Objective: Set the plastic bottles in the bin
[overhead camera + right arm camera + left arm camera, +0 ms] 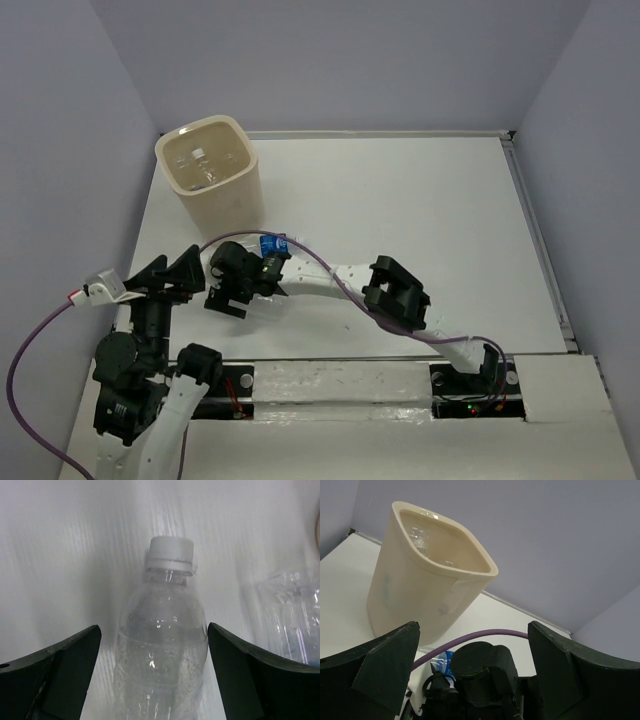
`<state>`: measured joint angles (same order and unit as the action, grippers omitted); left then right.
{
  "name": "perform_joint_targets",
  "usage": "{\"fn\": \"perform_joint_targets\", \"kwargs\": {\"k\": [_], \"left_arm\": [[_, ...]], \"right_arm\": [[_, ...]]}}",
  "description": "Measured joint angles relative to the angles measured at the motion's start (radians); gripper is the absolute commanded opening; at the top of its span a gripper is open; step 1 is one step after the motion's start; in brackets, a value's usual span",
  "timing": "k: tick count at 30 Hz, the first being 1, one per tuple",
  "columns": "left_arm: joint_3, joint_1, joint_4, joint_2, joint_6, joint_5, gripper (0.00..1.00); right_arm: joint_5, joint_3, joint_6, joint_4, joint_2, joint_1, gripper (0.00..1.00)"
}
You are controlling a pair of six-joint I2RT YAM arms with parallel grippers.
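Left gripper (474, 630) is hanging wide open and empty, facing the cream-beige rounded-square plastic bin (420, 590), which is already holding clear bottles. Right gripper (154, 630) is straddling a small clear crinkly plastic bottle with white cap (160, 655) lying on the white table (65, 555), jaws spread wide and gripping nothing, with a second clear crinkly bottle (292, 615) lying just beside it. The pick step seems to be in hand; next calls for closing on the body, lifting, and carrying it to the bin.
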<state>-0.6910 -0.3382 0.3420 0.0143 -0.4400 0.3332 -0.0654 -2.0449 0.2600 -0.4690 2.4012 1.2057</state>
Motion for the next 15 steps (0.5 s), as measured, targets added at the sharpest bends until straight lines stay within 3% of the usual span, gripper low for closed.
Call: {"fn": "perform_joint_targets", "kwargs": {"k": [4,7,11,15], "left_arm": [[0.000,-0.019,0.001,0.000,-0.006,0.008,0.99],[0.000,-0.034,0.001,0.000,-0.009,0.009,0.99],[0.000,-0.047,0.001,0.000,-0.011,0.013,0.99],[0.000,-0.054,0.003,-0.001,-0.013,0.016,0.99]], "right_arm": [[0.009,-0.085,-0.037,0.010,0.044,0.017,0.82],[0.008,-0.111,-0.063,0.012,0.053,0.015,0.80],[0.023,-0.132,-0.082,0.019,0.055,0.013,0.90],[0.032,-0.129,-0.100,0.005,0.056,0.006,0.89]]}}
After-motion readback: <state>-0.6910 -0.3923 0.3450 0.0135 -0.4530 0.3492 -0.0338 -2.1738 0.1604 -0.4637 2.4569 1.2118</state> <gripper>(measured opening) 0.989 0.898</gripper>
